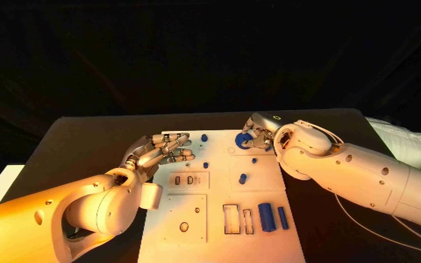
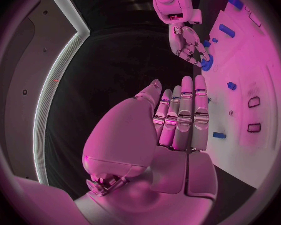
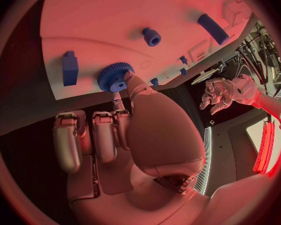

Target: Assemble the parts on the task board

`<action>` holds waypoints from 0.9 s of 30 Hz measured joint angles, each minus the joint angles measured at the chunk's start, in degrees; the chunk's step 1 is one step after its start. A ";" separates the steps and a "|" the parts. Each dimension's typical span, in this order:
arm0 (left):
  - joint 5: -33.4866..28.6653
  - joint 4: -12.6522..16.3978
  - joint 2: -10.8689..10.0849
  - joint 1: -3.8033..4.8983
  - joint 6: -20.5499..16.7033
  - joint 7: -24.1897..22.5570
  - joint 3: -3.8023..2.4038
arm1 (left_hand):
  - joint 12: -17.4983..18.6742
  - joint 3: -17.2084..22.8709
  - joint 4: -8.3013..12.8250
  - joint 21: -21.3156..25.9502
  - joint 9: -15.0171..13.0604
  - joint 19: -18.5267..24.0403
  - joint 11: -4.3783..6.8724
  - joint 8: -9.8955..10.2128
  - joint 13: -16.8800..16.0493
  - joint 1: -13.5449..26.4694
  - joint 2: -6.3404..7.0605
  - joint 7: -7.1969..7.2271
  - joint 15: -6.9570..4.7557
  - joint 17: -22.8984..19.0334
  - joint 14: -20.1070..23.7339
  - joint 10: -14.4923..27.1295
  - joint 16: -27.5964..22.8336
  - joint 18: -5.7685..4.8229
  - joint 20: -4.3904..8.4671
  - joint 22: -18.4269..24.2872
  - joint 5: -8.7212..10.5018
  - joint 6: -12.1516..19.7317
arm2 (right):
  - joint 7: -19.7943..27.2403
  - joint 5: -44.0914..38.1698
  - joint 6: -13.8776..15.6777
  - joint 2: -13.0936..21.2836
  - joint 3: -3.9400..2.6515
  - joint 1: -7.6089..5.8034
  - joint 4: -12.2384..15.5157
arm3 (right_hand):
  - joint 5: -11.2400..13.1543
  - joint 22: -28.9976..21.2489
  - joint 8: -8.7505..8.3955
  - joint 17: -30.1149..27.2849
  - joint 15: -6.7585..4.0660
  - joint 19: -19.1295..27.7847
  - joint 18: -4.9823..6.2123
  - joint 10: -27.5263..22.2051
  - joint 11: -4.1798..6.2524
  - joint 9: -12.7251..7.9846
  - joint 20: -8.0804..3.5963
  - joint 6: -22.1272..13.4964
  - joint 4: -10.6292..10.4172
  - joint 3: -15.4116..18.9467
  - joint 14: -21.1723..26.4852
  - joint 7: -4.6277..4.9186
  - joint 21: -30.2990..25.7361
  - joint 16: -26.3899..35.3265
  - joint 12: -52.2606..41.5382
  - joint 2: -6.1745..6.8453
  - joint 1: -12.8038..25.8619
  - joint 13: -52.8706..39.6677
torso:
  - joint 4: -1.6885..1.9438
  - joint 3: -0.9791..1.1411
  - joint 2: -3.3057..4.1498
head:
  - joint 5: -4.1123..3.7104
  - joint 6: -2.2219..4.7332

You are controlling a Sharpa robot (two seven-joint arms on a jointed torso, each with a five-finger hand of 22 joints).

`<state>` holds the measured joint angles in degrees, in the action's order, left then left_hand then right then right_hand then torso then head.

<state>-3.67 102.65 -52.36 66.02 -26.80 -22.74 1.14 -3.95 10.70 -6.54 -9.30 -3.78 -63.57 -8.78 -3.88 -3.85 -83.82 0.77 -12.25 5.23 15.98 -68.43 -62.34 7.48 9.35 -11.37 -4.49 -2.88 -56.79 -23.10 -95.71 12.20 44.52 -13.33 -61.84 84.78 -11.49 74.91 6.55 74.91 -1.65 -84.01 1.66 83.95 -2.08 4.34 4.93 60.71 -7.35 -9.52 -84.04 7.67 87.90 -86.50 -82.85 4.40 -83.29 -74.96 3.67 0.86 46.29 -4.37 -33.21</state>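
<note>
The white task board (image 1: pixel 263 248) lies in the middle of the table. A blue gear (image 1: pixel 241 142) sits near its far edge, and my right hand (image 1: pixel 257 137) pinches it with its fingertips. The right wrist view shows a fingertip on the rim of the gear (image 3: pixel 114 78) while the other fingers (image 3: pixel 93 135) curl back. My left hand (image 1: pixel 167 149) hovers over the board's far left corner with nothing in it; its fingers (image 2: pixel 183 116) lie straight and side by side. Two large blue cylinders (image 1: pixel 266 217) lie near the front right.
Small blue pegs (image 1: pixel 204 137) (image 1: pixel 243 178) stand on the board between my hands. A blue block (image 3: pixel 70 67) lies close to the gear. Rectangular slots (image 1: pixel 230 219) and round holes (image 1: pixel 184 226) open in the board's front half. Black tabletop (image 1: pixel 87 141) surrounds the board.
</note>
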 measured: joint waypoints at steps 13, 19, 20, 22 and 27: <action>-0.45 -0.46 0.05 0.00 0.34 0.03 0.00 | 0.00 0.33 0.01 0.00 0.00 0.00 -0.21 0.00 0.00 0.00 0.00 0.00 0.00 0.07 0.00 0.21 -0.23 0.00 0.00 0.00 0.00 0.42 | -0.44 -3.10 2.74 -2.40 0.31 0.51 3.12 | -1.95 0.02 0.00 0.04 -0.41 0.01 0.01 0.05 0.08 0.00 -0.43 0.13 -0.15 -1.42 0.01 0.07 0.20 0.00 0.00 0.32 0.82 0.00 | 0.15 -0.06 -0.02 | -0.21 0.82; -0.73 -0.53 0.08 0.00 0.51 0.06 0.00 | 0.00 0.32 0.00 0.00 0.00 0.00 -0.21 0.00 0.00 0.00 0.00 0.00 0.00 0.06 0.00 0.21 -0.23 0.00 0.00 0.00 0.00 0.41 | -0.57 -3.56 4.78 -3.99 0.31 0.50 4.33 | -2.46 0.04 0.00 0.04 -0.41 0.01 0.01 0.05 0.08 0.00 -0.43 0.14 -0.08 -1.50 0.01 0.06 0.20 0.01 0.00 0.21 1.05 0.01 | 0.23 -0.16 -0.02 | -0.03 0.85; -0.77 -0.57 0.10 0.00 0.54 0.07 0.00 | 0.00 0.33 0.00 0.00 0.00 0.00 -0.21 0.00 0.00 0.00 0.00 0.00 0.00 0.06 0.00 0.20 -0.23 0.00 0.00 0.00 0.00 0.41 | -0.59 -3.57 5.03 -4.30 0.31 0.50 4.48 | -2.47 0.04 0.00 0.04 -0.41 0.01 0.00 0.05 0.08 0.00 -0.43 0.14 -0.09 -1.50 0.01 0.06 0.20 0.01 0.00 0.21 1.05 0.01 | 0.25 -0.16 -0.02 | 0.03 0.83; -0.83 -0.69 0.13 0.00 0.60 0.10 0.00 | 0.00 0.37 0.05 0.00 0.00 0.00 -0.21 0.00 0.00 -0.01 0.00 0.00 0.00 0.06 0.00 0.21 -0.23 0.00 0.00 0.00 0.00 0.41 | -0.63 -3.58 5.48 -5.13 0.31 0.49 4.65 | -2.47 0.04 0.01 0.04 -0.41 0.01 0.00 0.05 0.07 0.00 -0.43 0.14 -0.24 -1.65 0.01 0.06 0.20 0.01 0.00 0.14 1.13 0.01 | 0.28 -0.21 -0.02 | 0.14 0.72; -0.95 -0.87 0.12 0.00 0.71 0.16 0.00 | 0.00 0.54 0.22 -0.01 0.00 0.00 -0.21 0.00 0.00 -0.01 -0.01 0.00 0.00 0.06 0.00 0.20 -0.23 0.00 0.00 0.00 0.00 0.41 | -0.67 -3.49 6.04 -7.47 0.62 0.47 4.27 | -2.47 0.04 0.00 0.03 -0.41 0.01 0.01 0.05 0.07 0.00 -0.42 0.14 -0.15 -1.88 0.01 0.06 0.20 0.01 0.00 0.06 1.21 0.01 | 0.42 -0.34 -0.01 | 0.25 0.60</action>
<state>-4.62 101.79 -52.23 66.02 -26.10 -22.59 1.14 -3.95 11.24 -6.32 -9.31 -3.78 -63.57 -8.99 -3.87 -3.85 -83.82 0.76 -12.25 5.23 16.04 -68.43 -62.13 7.26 9.34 -11.37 -4.49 -2.88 -56.38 -23.77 -99.21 18.24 37.04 -12.71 -61.37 89.05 -13.96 74.94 6.55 74.94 -2.06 -84.00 1.67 84.00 -2.01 4.34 4.51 60.85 -7.50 -11.40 -84.03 7.73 88.10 -86.49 -82.85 4.46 -82.08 -74.94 4.09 0.52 46.29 -4.11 -32.60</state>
